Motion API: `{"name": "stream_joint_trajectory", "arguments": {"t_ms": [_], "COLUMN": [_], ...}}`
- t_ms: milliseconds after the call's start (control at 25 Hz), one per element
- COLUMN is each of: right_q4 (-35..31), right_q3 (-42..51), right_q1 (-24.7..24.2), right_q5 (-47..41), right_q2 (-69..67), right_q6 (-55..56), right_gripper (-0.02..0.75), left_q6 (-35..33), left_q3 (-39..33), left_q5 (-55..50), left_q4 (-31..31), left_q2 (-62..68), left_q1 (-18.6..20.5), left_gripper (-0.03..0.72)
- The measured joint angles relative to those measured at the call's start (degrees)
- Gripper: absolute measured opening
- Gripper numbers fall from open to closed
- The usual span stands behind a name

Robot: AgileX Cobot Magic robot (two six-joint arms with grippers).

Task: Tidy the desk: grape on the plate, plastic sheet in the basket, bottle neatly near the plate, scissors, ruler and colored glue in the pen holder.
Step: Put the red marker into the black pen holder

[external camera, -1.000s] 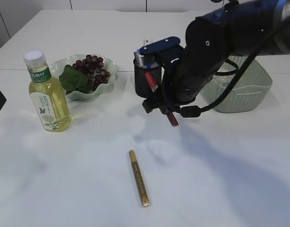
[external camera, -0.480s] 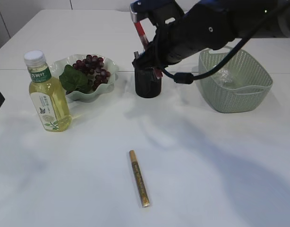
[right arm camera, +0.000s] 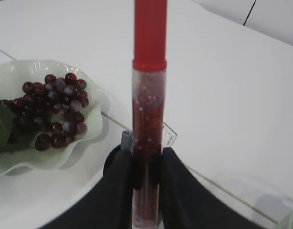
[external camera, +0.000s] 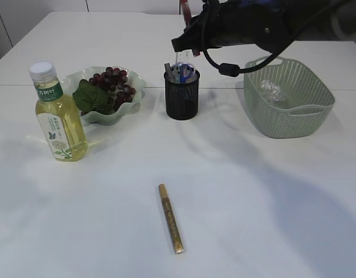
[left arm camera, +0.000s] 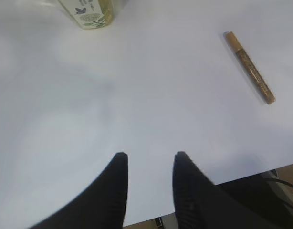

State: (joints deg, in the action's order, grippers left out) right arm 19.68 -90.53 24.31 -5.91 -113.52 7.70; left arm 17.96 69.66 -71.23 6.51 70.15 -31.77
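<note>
My right gripper (external camera: 188, 26) is shut on a red glitter colored glue tube (right arm camera: 149, 119), held upright above the black mesh pen holder (external camera: 181, 95). Blue-handled scissors (external camera: 185, 72) and a clear ruler (right arm camera: 169, 136) stand in the holder. Grapes (external camera: 114, 81) lie on the pale green plate (external camera: 134, 95), and the bottle (external camera: 57, 116) of yellow drink stands to its left. The plastic sheet (external camera: 271, 88) lies in the green basket (external camera: 294, 121). A gold colored glue pen (external camera: 170, 217) lies on the table. My left gripper (left arm camera: 150, 156) is open over bare table and is out of the exterior view.
The white table's near edge (left arm camera: 242, 174) shows just behind my left fingers. The gold glue pen (left arm camera: 249, 67) lies up and to the right of them, and the bottle's base (left arm camera: 89, 9) is at the top left. A green leaf (external camera: 90, 97) rests on the plate.
My right gripper has risen with the red glue from low in front of the pen holder to above it. The dark left arm part at the left edge has left the exterior view.
</note>
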Motion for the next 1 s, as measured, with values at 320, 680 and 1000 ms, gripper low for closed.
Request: {"name": "stream_joint_trajectory", "arguments": {"t_ms": [320,680,1000], "right_q4": [0.64,0.88,0.88], "right_q3": [-0.68,-0.78,-0.78], "right_q1": [-1.07,-3.97,-4.55], "right_q5": [16.87,23.23,24.19], "right_q2": [-6.54,-10.0,-12.33], "right_q6": [-0.52,-0.67,-0.67], "right_gripper": [0.163,0.163,0.164], "left_q6": [0.0,0.0,0.0], "left_q3": [0.0,0.0,0.0], "left_q5": [0.0,0.0,0.0], "left_q4": [2.62,3.18,4.32], "left_q2": [0.0,0.0,0.0], "left_q1": [0.0,0.0,0.0], "left_gripper": [0.239,0.239,0.239]}}
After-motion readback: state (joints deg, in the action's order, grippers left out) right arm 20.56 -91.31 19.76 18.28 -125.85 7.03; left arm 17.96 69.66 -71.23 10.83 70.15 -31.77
